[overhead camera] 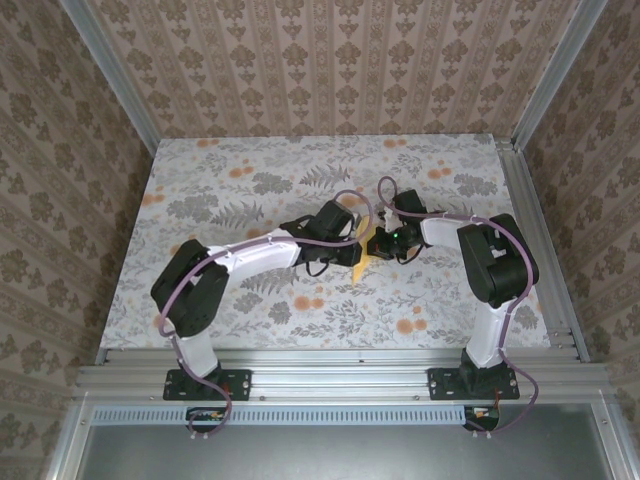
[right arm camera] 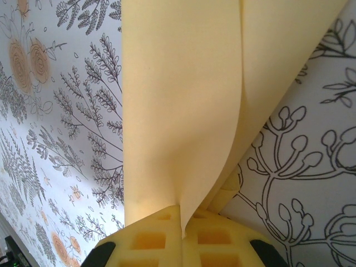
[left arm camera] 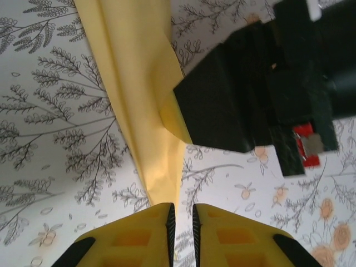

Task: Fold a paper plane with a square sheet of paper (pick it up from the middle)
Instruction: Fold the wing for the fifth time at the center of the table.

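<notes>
The square sheet of paper (overhead camera: 360, 266) is pale yellow and folded into a slim, layered, pointed strip, the shape of a paper plane. It sits at the table's middle between both arms. My right gripper (right arm camera: 182, 210) is shut on it, with the layers of the paper (right arm camera: 183, 100) fanning out from its yellow fingertips. In the left wrist view the right gripper (left arm camera: 186, 114) pinches the strip's side edge. My left gripper (left arm camera: 181, 208) stands narrowly open with only tablecloth in the gap. The paper (left arm camera: 139, 83) ends at its left fingertip (left arm camera: 162, 214).
A floral tablecloth (overhead camera: 230, 190) with orange flower prints (overhead camera: 405, 326) covers the table. Aluminium rails (overhead camera: 530, 230) frame its right and near edges. Patterned walls close in the back and both sides. The two grippers (overhead camera: 352, 248) (overhead camera: 380, 246) are nearly touching.
</notes>
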Tool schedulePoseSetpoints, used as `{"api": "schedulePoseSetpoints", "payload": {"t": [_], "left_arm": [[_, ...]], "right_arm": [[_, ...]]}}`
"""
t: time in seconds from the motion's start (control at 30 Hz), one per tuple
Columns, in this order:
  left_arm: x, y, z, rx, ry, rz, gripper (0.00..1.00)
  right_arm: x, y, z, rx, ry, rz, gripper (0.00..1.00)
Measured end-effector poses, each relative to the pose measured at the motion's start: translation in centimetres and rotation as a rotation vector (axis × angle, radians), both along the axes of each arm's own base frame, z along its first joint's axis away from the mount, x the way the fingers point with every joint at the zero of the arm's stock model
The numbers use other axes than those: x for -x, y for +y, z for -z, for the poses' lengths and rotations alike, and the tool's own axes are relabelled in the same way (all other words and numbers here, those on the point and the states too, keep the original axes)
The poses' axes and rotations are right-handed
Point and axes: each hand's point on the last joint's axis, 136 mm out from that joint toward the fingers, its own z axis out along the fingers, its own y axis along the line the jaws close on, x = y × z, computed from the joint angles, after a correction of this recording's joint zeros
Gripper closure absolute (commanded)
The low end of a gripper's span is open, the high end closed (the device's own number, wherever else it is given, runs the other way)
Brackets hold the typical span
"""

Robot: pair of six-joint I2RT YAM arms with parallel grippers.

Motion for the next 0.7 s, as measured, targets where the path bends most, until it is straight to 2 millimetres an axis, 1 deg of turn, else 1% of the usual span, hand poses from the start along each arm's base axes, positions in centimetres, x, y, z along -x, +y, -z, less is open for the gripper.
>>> {"api": "schedulePoseSetpoints", "payload": {"t": [0.07, 0.2, 0.37, 0.6, 0.7], "left_arm": [[-0.2, -0.5, 0.6, 0.018, 0.010, -0.007, 0.84], [0.0, -1.1, 2.4, 0.030, 0.048, -0.007, 0.85], [0.7, -0.6, 4.2, 0.018, 0.085, -0.014, 0.86], [1.4, 0.1, 5.5, 0.012, 0.109, -0.022, 0.86], [1.6, 0.1, 5.6, 0.018, 0.116, -0.025, 0.86]], "right_arm": [[0.0, 0.0, 0.0, 0.000, 0.000, 0.000, 1.00], [0.0, 0.0, 0.0, 0.000, 0.001, 0.001, 1.00], [0.0, 0.0, 0.1, -0.002, 0.002, 0.004, 1.00], [-0.2, 0.2, 0.1, -0.012, 0.002, 0.007, 1.00], [-0.2, 0.2, 0.1, -0.013, 0.001, 0.006, 1.00]]}}
